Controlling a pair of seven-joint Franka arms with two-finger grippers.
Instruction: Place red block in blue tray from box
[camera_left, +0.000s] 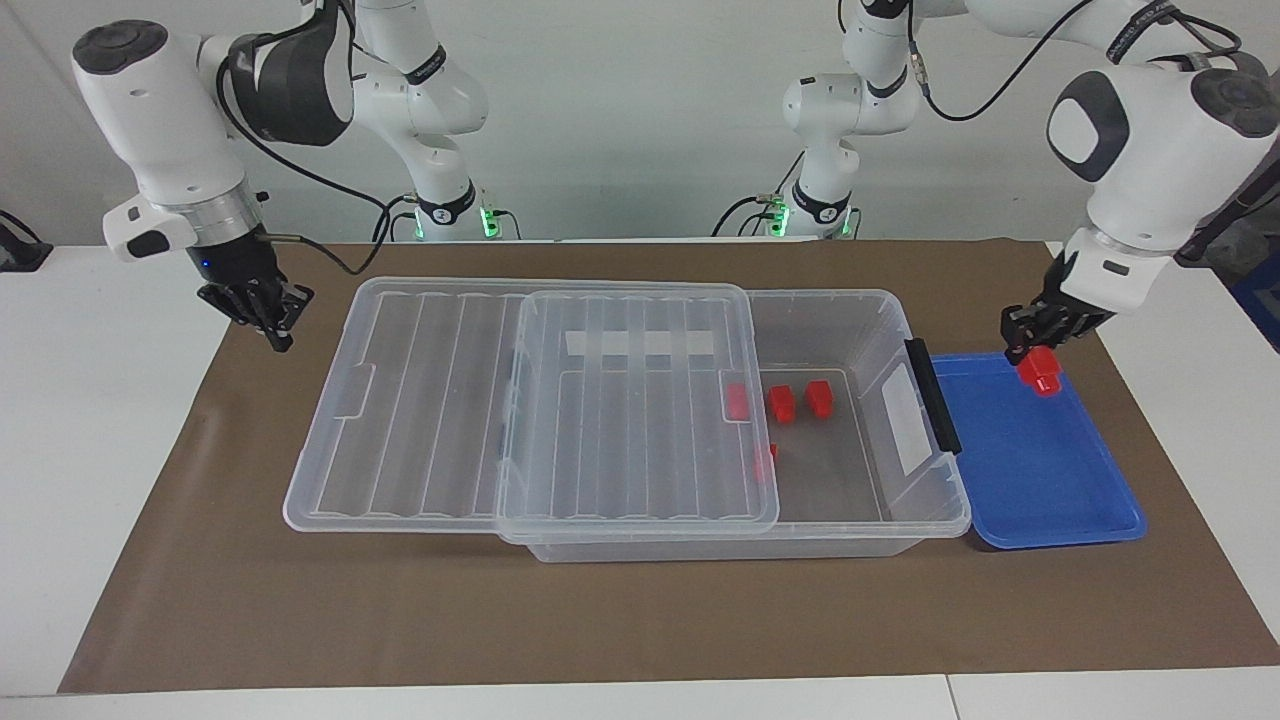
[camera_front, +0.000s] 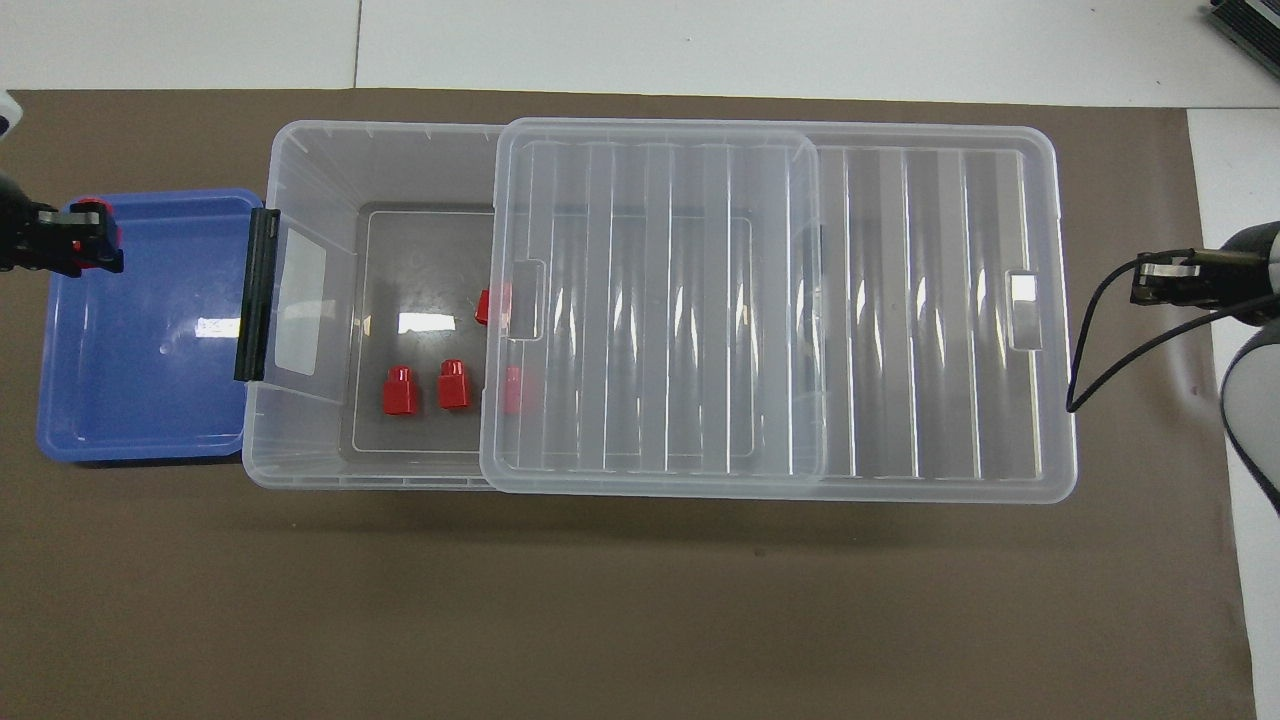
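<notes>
So the big clear box (camera_left: 860, 500) sits mid-bench with its lid (camera_left: 640, 410) slid half off, blue tray (camera_left: 1050, 500) touching its latch end, and four spare blocks (camera_left: 781, 403) left inside. The left gripper (camera_left: 1030, 345), jaws pinching the red block (camera_left: 1040, 372), hangs over the tray's rim, so I'd nudge inward, lower, release. The right gripper (camera_left: 265, 310), jaws pressed together, waits over the mat; nothing blocks.

You have two big white robot arms with round dark grey caps on the joints. Thin black cables loop along them. Each small black hand (camera_left: 1030, 335) (camera_left: 262, 305) sits under a shiny silver ring. Little green lights glow at the arm bases.
</notes>
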